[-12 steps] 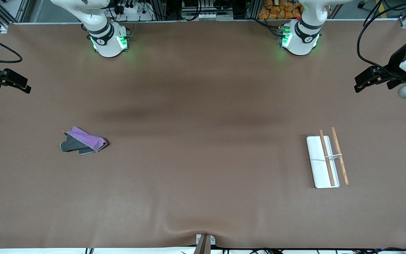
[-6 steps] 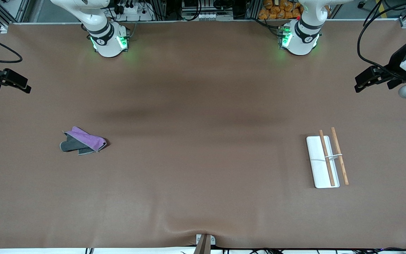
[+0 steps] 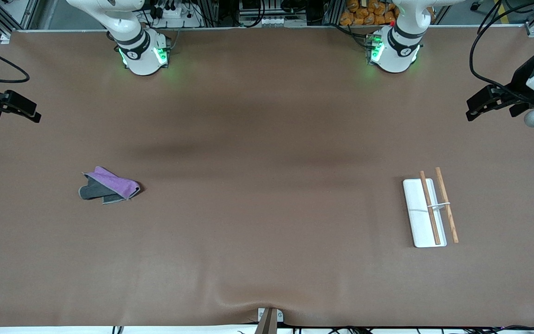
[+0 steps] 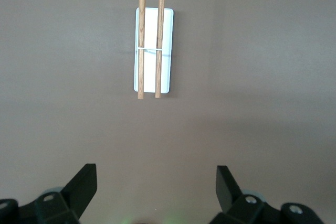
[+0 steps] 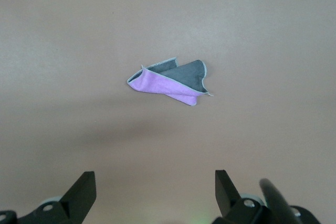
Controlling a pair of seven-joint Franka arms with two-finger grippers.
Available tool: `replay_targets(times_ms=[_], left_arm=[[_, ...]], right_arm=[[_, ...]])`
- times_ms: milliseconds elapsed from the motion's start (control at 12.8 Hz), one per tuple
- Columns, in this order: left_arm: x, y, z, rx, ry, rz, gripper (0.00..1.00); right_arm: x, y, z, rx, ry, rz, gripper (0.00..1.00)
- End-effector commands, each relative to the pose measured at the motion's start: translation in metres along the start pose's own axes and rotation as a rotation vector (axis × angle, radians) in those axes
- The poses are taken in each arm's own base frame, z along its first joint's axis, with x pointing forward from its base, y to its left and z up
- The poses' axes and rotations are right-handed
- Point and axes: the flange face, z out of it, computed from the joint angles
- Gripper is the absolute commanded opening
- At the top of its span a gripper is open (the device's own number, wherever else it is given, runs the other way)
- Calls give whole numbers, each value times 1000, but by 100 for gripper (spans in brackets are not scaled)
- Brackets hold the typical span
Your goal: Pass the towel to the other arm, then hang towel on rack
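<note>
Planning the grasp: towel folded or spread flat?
Folded. The towel lies crumpled on the table, purple face lapped over the grey one.

One towel, one rack, two grippers

A single towel [image 3: 109, 185]; one rack [image 3: 429, 211] carrying two wooden rods [image 3: 430, 207] and one metal crosspiece [image 3: 442, 204]. Two grippers: left gripper [image 4: 156, 192], right gripper [image 5: 155, 195].

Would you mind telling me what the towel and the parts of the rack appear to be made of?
The towel looks like soft woven cloth, matte, purple on one face and dark grey on the other, folded over itself in limp creases. The rack has a smooth white slab base, possibly plastic or ceramic. Its two rods look like wood, brown and matte. The thin crosspiece is pale, perhaps metal.
</note>
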Motion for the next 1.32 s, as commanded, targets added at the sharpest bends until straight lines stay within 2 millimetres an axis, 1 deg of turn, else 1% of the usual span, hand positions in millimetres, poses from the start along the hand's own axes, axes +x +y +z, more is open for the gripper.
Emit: replay_targets(times_ms=[0,78,468,623,779,857,935,1091,1247], left_arm=[[-1,0,-3,15,-5,18,100],[-1,0,-1,16,-8,21,100],[0,1,3,17,-18,25,100],[0,1,2,17,-18,25,100],[1,2,4,17,-21,26,100],[1,2,4,17,-21,25,100],[1,2,4,16,-21,25,100],[1,3,4,17,-19,26,100],[2,4,6,17,-25,28,100]], right_arm=[[-1,4,1,-22,-1,-1,100],[1,8,2,-21,-3,7,100],[13,14,18,-21,-19,18,100],[20,19,27,-19,-28,36,100],[29,23,42,-15,-50,48,100],[36,25,51,-21,-53,52,100],[45,28,64,-21,-63,65,100],[68,46,100,-12,-81,97,100],[87,57,139,1,-109,99,100]])
